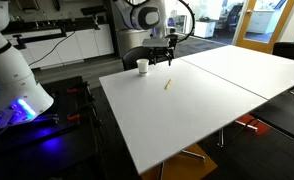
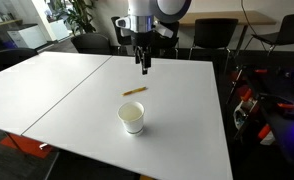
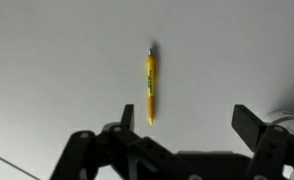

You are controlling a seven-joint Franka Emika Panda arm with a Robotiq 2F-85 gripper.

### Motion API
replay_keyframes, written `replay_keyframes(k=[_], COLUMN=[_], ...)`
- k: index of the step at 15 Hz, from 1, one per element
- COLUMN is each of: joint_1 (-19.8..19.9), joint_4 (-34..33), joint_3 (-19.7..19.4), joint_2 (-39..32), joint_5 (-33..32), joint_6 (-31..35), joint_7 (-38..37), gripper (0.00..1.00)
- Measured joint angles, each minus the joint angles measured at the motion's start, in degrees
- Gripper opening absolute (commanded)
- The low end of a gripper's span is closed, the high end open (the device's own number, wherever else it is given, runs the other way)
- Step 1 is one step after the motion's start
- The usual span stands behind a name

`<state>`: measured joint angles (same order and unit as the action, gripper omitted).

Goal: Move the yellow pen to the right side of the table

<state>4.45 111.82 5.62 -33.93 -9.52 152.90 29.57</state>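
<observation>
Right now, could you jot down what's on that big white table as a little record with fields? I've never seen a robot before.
Surface: large white rectangular tabletop, with a seam between its joined panels
Pen: thin yellow pen, lying flat on the tabletop, nothing touching it
Cup: small white round cup, upright, standing apart from the pen
Tool: black two-fingered tool, open, holding nothing, hovering above the tabletop
Pen and tool: in the wrist view the pen lies just ahead of the spread fingers, not between them
</observation>
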Motion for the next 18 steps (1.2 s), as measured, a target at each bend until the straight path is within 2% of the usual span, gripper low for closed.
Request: replay_keyframes(k=[7,18], joint_1=[2.33,1.62], joint_4=[-6.91,-20.18], joint_3=[1.41,1.68], joint_2=[-8.09,-18.96], joint_5=[-0.01,-0.14], joint_6=[-0.11,-4.39], joint_7=[2.76,2.77], gripper=[1.00,1.00])
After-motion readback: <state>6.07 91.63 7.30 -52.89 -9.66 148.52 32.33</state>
